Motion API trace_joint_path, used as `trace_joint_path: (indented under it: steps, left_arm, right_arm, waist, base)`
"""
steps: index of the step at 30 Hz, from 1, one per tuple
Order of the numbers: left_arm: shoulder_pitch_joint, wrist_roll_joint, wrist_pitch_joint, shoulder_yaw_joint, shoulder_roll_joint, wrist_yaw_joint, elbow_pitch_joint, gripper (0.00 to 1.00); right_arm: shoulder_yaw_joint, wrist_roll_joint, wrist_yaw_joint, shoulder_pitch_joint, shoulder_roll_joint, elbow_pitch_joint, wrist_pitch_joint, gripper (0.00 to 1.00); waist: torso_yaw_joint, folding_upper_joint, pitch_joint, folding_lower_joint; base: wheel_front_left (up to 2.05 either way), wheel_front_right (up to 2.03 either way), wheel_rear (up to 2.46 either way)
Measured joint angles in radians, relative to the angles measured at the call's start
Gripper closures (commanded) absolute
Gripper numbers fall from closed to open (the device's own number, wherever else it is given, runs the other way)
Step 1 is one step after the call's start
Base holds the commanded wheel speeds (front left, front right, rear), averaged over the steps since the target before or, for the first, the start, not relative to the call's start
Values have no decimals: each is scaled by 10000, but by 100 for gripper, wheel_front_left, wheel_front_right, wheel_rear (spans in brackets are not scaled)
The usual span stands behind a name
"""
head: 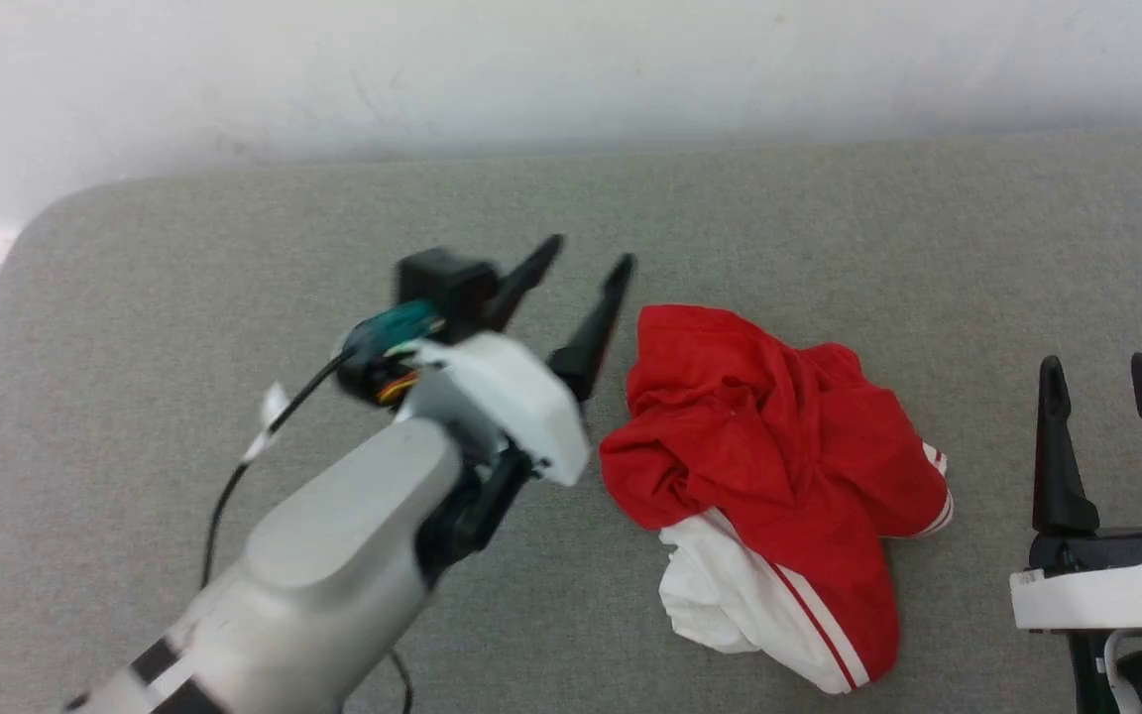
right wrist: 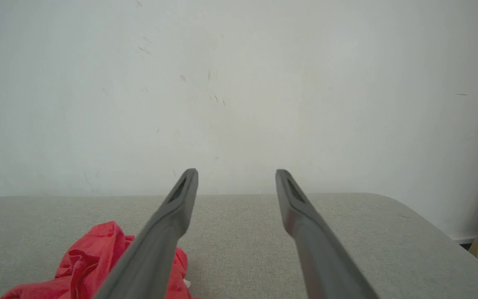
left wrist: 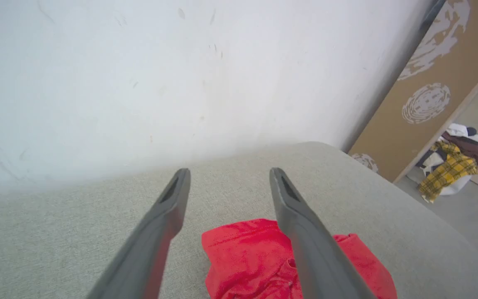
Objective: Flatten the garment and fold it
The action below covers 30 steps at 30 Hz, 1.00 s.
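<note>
Crumpled red jersey point(head: 769, 436), likely soft and light, best pinched at its white-striped edge; left gripper point(head: 591, 250) and right gripper point(head: 1096, 361) fingers spread, empty.

Red-and-white garment point(head: 779, 456) lies crumpled on grey surface point(head: 829, 218).

Right gripper point(right wrist: 235, 171), jaws apart, above grey surface point(right wrist: 367, 232); garment point(right wrist: 85, 253) crumpled at lower left.

We note the garment point(head: 779, 436) as red, its white part edged with red stripes; the surface point(head: 234, 248), flecked grey; the wall point(head: 531, 59), white; the board point(left wrist: 430, 91), brown with white whorls; the plaid cloth point(left wrist: 450, 168), yellow.
</note>
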Motion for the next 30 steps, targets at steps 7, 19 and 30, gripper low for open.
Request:
trace_joint_path:
  steps: [7, 19, 30]
  left_arm:
    - [2302, 533, -848, 1971, 1239, 1164, -2451, 0]
    - [7325, 4178, -857, 6767, 199, 581, -5279, 0]
    - [9273, 5806, -857, 8531, -1467, -932, -5346, 0]
  right_arm:
    - [21, 46, 0, 165, 0, 4, 0, 0]
    - [249, 190, 0, 346, 2, 190, 2, 0]
    - [151, 487, 0, 566, 0, 531, 182, 0]
  waist:
    - [312, 0, -246, 0]
    - [414, 0, -294, 1]
    - [573, 0, -173, 1]
  base:
    - [0, 0, 0]
    - [0, 0, 0]
    - [0, 0, 0]
